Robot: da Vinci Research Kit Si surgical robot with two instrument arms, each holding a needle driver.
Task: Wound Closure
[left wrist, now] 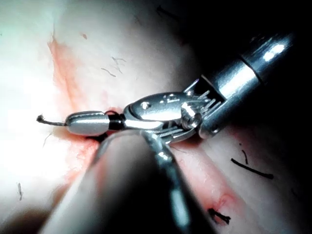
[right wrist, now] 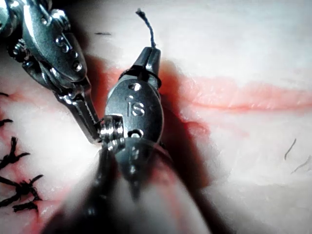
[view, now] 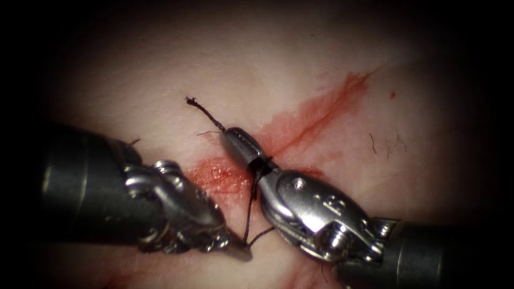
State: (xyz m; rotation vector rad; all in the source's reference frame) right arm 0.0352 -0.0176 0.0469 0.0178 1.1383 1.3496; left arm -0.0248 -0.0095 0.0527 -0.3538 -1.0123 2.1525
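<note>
Endoscope: right arm's polished steel pincer (view: pixel 241 147) comes in from lower right, long axis running up-left across the red-stained cut (view: pixel 305 126) in the pale, glossy tissue (view: pixel 160 69). Its jaws are pressed together on the dark braided thread (view: pixel 206 113); a short frayed tail pokes out past the tip, pointing up-left onto the left side of the cut. Behind the jaws, thread drops down from the pincer to the left arm's darker steel pincer (view: pixel 241 251), whose tip pinches the strand low in the frame, on the lower right side of the cut. Watery red fluid (view: pixel 222 176) smears the tissue between the two tools.

Left wrist view: same right pincer (left wrist: pixel 87 123) seen side-on, smooth rounded jaws together, frayed tail (left wrist: pixel 46 120) sticking out beyond the tip. Loose cut thread ends (left wrist: pixel 251 168) lie on the tissue.

Right wrist view adds a row of dark knotted stitch ends (right wrist: pixel 17 187) along the closed part of the cut, plus left pincer (right wrist: pixel 90 119) close beside the right tool's wrist.

Needle: can't locate it; neither tool holds it.
</note>
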